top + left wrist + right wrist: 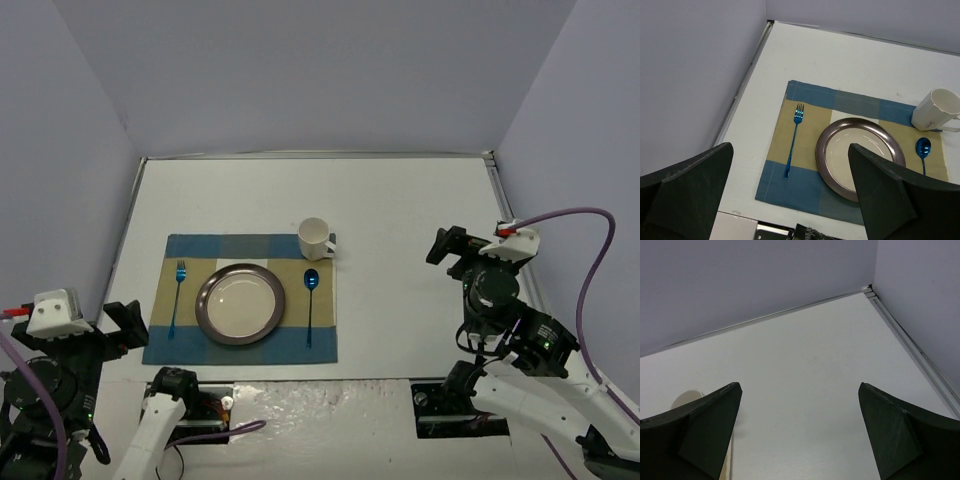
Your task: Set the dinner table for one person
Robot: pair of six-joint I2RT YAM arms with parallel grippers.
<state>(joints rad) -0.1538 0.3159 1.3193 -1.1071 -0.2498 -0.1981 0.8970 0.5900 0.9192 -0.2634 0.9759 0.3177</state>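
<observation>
Beneath both grippers, large flat white matte rectangular dinner table [400, 200], running far past either hand to pale grey-violet walls [300, 70] on three sides. Over its near left part, left gripper [127, 325] hovering, dark fingers spread wide, nothing between them. Just ahead of that hand and slightly to its right, blue-and-tan checked cloth placemat [190, 345] lying flat on the tabletop, its near right corner hidden behind the hand's right finger in the wrist view. Straight ahead, seen through the gap between the fingers, slim shiny blue metal fork [794, 140], tines pointing away. Right of it, round plate with dark metallic rim and cream centre [205, 300], near right edge covered by the same finger. Further right, shiny blue metal spoon [310, 305], only the bowl and a short piece of handle clear of the finger from the wrist. Farthest off, at the mat's far right corner, white ceramic mug [315, 238], handle cut off by the wrist picture's edge. Well to the right of the mat, right gripper [799, 385] above bare tabletop, jaws fully apart and empty. By its left finger, only a pale curved sliver, too little to identify surely.
</observation>
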